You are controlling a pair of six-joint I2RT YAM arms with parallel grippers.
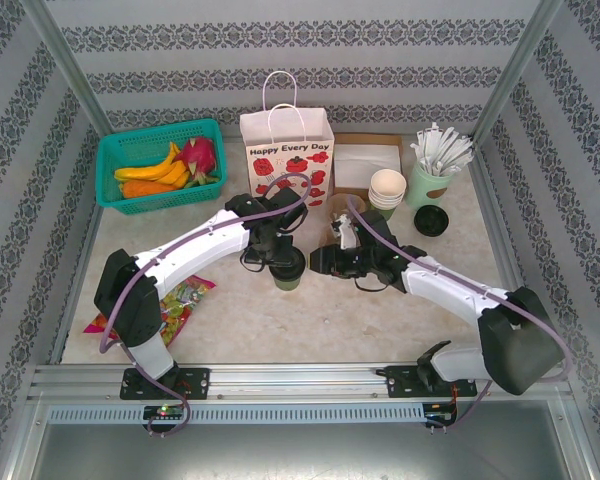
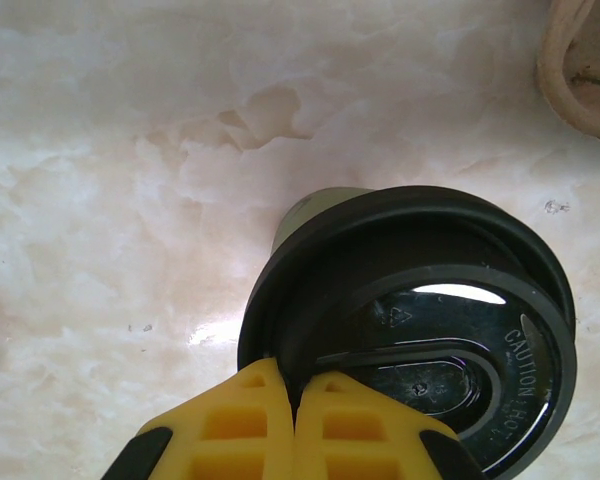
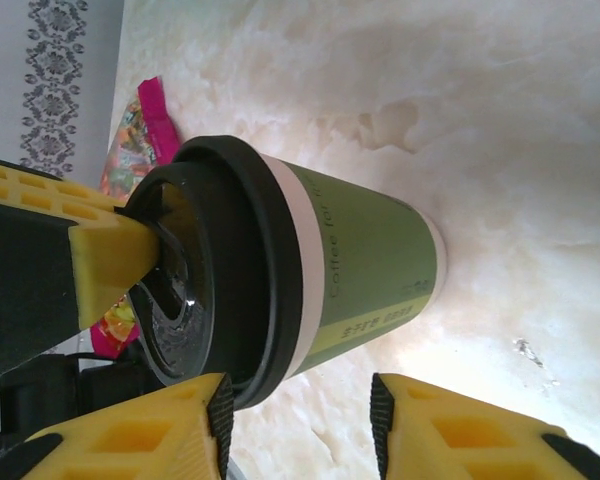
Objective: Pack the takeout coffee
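The takeout coffee [image 1: 287, 271], a small dark-green paper cup with a round black plastic lid, stands upright on the pale marbled surface [image 1: 280, 325]; the left end effector [image 2: 295, 388] is clamped on its lid rim, and the right end effector [image 3: 300, 420] sits just beside it, fingers apart

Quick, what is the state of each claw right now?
Left claw: closed, pinching the rim of the lid on the takeout coffee.
Right claw: open, holding nothing.
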